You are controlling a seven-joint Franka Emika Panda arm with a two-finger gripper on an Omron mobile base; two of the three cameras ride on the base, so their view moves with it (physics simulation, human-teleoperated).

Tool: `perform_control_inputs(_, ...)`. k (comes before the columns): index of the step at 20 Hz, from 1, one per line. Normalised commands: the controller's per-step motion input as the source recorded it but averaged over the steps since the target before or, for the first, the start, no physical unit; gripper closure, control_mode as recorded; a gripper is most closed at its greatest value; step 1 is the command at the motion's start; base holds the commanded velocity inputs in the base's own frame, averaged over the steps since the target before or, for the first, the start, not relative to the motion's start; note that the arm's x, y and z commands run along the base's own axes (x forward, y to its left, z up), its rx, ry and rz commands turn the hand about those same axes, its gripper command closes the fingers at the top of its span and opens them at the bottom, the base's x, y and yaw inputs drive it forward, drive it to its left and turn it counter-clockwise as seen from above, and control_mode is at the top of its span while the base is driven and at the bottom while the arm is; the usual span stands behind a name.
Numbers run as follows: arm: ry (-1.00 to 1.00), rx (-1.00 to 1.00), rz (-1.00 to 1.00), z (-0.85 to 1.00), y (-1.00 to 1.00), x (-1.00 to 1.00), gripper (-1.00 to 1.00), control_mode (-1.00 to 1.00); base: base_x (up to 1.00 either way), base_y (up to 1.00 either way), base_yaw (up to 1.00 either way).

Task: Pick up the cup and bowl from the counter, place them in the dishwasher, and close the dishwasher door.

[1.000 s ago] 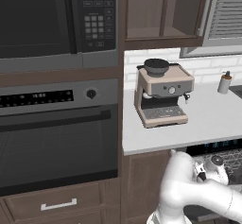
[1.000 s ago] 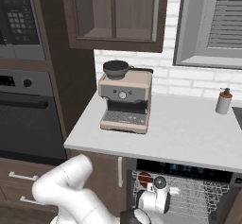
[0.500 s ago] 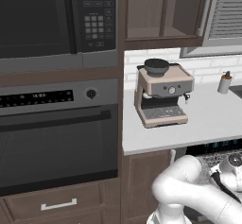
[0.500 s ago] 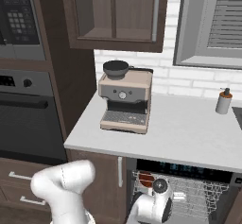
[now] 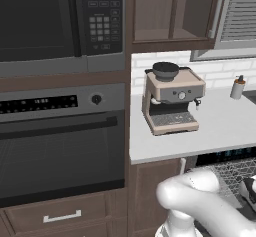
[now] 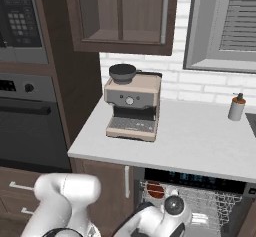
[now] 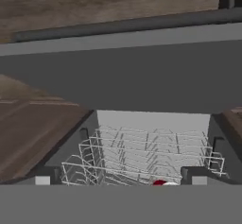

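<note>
While tapered, red cup (image 6: 155,190) sits in wire-grid dishwasher (image 6: 210,208).

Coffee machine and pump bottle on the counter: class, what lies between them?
Nothing: between the coffee machine and the pump bottle the counter is bare, as the right base view shows.

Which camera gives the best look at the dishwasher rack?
The hand view: it looks straight into the dishwasher, showing the rack across its whole width. The right base view shows it from above, partly behind the arm. The left base view catches just a corner.
</note>
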Motion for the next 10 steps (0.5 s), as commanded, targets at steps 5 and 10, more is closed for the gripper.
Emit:
perform_control_inputs(5, -0.32, 0.00, -0.02, 0.41, 0.00, -1.00, -1.00, -1.00, 0.00, 0.00, 0.00)
perform_control_inputs(10, -0.37, -0.01, 0.00, 0.37, -0.41, -1.00, -1.00, -1.00, 0.00, 0.00, 0.00)
